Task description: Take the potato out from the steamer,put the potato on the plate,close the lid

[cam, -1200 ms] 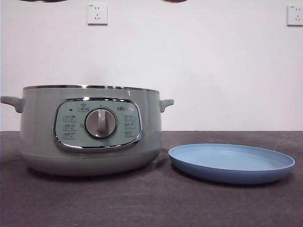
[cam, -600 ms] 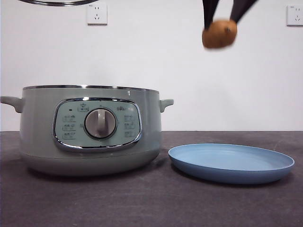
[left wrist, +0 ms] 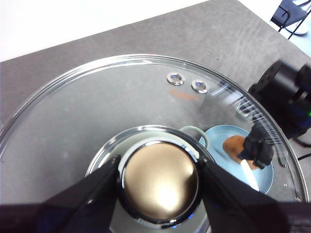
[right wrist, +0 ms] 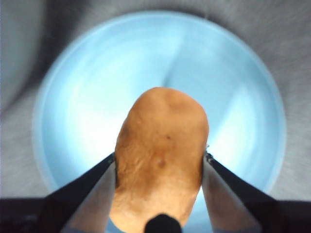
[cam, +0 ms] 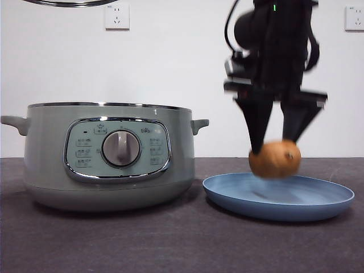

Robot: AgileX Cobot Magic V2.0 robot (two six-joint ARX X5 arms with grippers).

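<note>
My right gripper (cam: 277, 149) is shut on the brown potato (cam: 275, 159) and holds it just above the light-blue plate (cam: 318, 206), right of the steamer (cam: 108, 153). In the right wrist view the potato (right wrist: 160, 155) sits between the jaws with the plate (right wrist: 243, 97) directly below. The steamer stands open on the left. My left gripper (left wrist: 158, 182) is shut on the knob of the glass lid (left wrist: 97, 111), held high above the steamer; only the lid's rim (cam: 68, 3) shows at the front view's top edge. Through the glass the potato (left wrist: 236, 144) and plate (left wrist: 218, 138) show below.
The dark grey table (cam: 170, 239) runs under everything. A white wall with two sockets (cam: 116, 16) stands behind. The right arm's black body (cam: 276, 45) hangs over the plate. A black chair leg (left wrist: 291, 14) shows past the table's edge.
The right gripper has come down with the potato from the top of the view to just above the plate. The lid stays held high at the top left.
</note>
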